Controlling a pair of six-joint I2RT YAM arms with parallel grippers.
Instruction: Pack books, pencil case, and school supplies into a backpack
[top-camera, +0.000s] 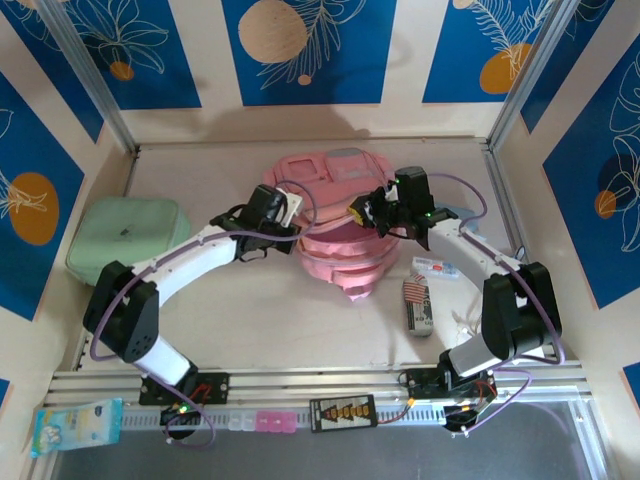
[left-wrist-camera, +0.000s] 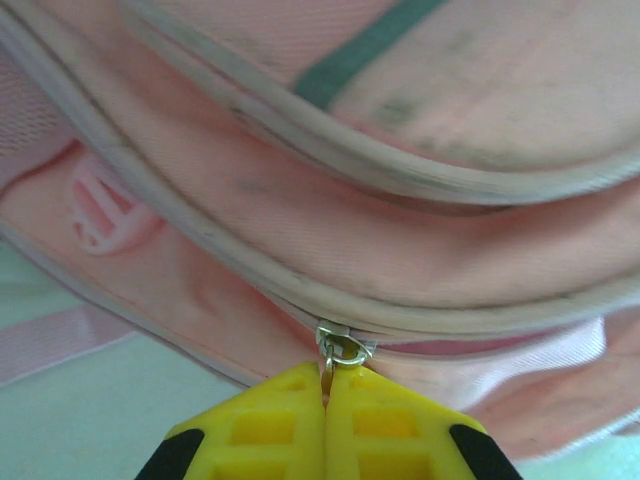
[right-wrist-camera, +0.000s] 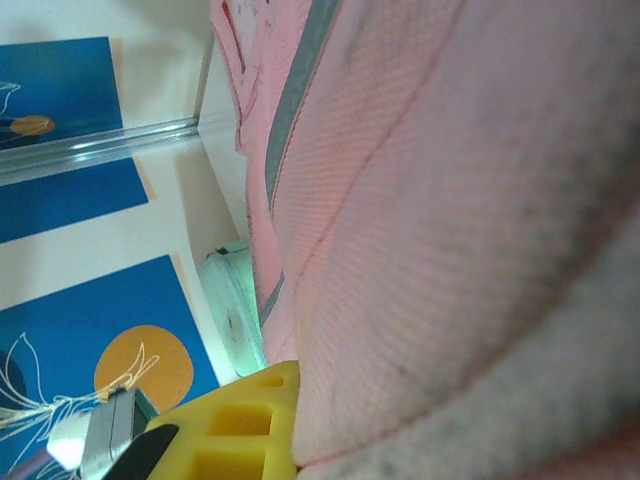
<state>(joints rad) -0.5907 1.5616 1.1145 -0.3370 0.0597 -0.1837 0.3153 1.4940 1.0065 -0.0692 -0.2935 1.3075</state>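
Note:
The pink backpack (top-camera: 335, 235) lies in the middle of the table, between both arms. My left gripper (top-camera: 288, 213) is at its left side; in the left wrist view its yellow fingers (left-wrist-camera: 270, 430) are shut on the metal zipper pull (left-wrist-camera: 338, 352) of the backpack (left-wrist-camera: 330, 220). My right gripper (top-camera: 373, 213) is at the backpack's right side. One yellow finger (right-wrist-camera: 235, 425) presses against the pink fabric (right-wrist-camera: 450, 230), which hides the other finger. School supplies lie to the right: a flag-print pack (top-camera: 416, 292), a grey-white oblong (top-camera: 421, 320) and a white card (top-camera: 436, 268). The books and pencil case are out of view.
A mint-green soft case (top-camera: 125, 235) sits at the left wall, and its edge (right-wrist-camera: 232, 310) appears past the backpack. A blue tissue pack (top-camera: 75, 426) lies on the front rail at the left. Walls enclose the table on three sides.

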